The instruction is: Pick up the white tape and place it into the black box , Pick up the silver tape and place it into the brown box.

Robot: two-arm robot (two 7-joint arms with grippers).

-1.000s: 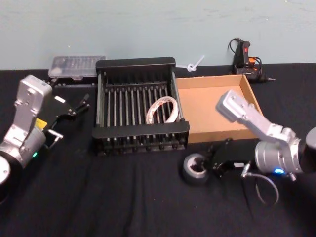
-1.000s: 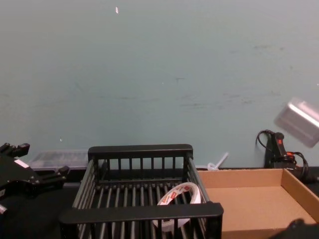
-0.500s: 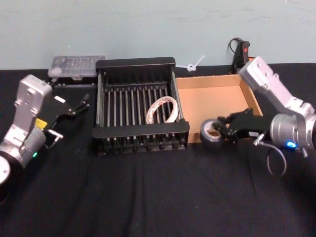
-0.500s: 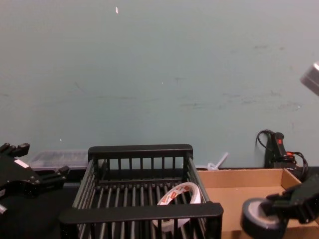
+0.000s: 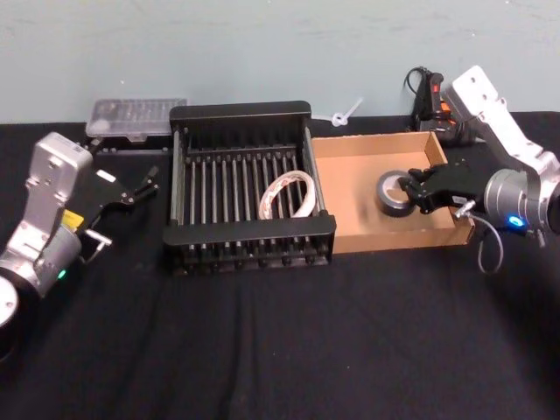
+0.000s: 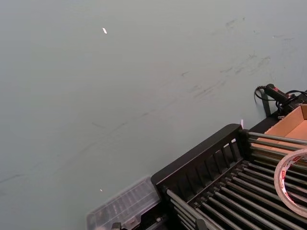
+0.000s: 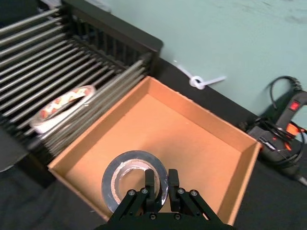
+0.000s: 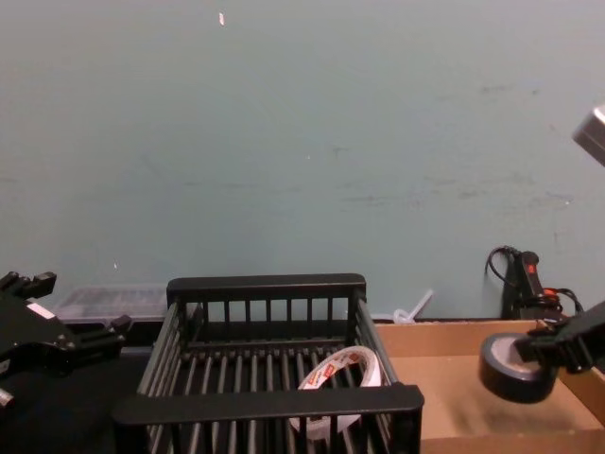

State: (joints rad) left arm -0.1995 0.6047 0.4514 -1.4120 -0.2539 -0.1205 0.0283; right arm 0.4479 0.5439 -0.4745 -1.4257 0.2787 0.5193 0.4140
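Head view: a bench (image 5: 262, 350) covered in black cloth. The black box (image 5: 245, 114) sits at the middle back, with the white tape (image 5: 287, 194) leaning inside it toward its right side. The brown box (image 5: 350, 188) stands touching the black box's right side. The right gripper (image 5: 413, 188) is above the right half of the brown box, its fingers clamped on the wall of the silver tape (image 5: 394, 192), which hangs over the tray's floor. The left gripper (image 5: 149, 179) is parked to the left of the black box with its fingers apart, holding nothing. A clear plastic case (image 5: 136, 116) lies behind it by the wall, and a glue gun (image 5: 433, 101) lies behind the brown box.

Left wrist view: the black box (image 6: 201, 155) and a curve of the white tape (image 6: 288, 184) on its bars.

Right wrist view: the right gripper (image 7: 160, 187) pinches the silver tape (image 7: 134, 184) through its rim, one finger inside the hole, above the brown box (image 7: 201, 143). The white tape (image 7: 62, 108) rests in the black box (image 7: 115, 40).

Chest view: the silver tape (image 8: 515, 367) is held clear above the brown box (image 8: 454, 392); the white tape (image 8: 342, 374) leans in the black box (image 8: 269, 402). The left gripper (image 8: 76, 336) is at the left edge.
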